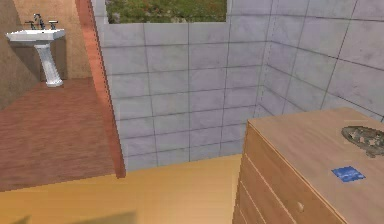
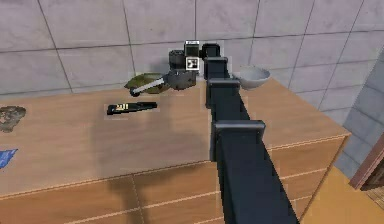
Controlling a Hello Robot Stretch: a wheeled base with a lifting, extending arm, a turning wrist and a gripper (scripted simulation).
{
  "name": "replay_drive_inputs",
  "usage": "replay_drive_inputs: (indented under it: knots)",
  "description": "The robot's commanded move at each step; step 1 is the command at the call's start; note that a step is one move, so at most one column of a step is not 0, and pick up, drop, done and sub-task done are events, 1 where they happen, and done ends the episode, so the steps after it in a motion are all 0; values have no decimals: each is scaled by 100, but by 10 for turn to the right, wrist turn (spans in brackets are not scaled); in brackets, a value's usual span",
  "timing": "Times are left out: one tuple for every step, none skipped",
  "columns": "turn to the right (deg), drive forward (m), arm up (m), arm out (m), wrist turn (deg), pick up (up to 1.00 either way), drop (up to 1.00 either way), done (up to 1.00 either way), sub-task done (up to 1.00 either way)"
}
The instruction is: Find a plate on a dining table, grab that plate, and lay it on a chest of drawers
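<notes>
Tiled wall [image 1: 180,90] is taking up 12 o'clock in the forward view. Sink [image 1: 40,45] is sitting through the doorway at 10 o'clock, irrelevant here.

Chest of drawers [image 2: 80,140] is standing against the tiles. That's likely why the arm [image 2: 235,140] is spanning its top from 6 o'clock toward 12.

Hand [image 2: 163,84] is pointing to 9 o'clock off the arm's end, near the back of the top. Olive-green plate [image 2: 140,80] is sitting right at the hand's far end, tilted, at 11 o'clock in the arm side view.

Can't tell if the plate is resting on the top or hanging clear. So can't tell whether the hand is holding it, or the hand's state at all. I'm reading this as the lay-down step, close to done.

Grey bowl [image 2: 250,75] is sitting at 3 o'clock of the hand. Black flat bar [image 2: 132,107] is lying at 6 o'clock of the plate, just beside it. Both are crowding the drop spot.

Blue card [image 1: 347,172] is lying well apart, toward the front edge.
</notes>
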Motion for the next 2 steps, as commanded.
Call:
replay_drive_inputs:
  knots:
    - [0, 0, 0, 0, 0, 0, 100, 0, 0]
    - [0, 0, 0, -10, 0, 0, 0, 0, 0]
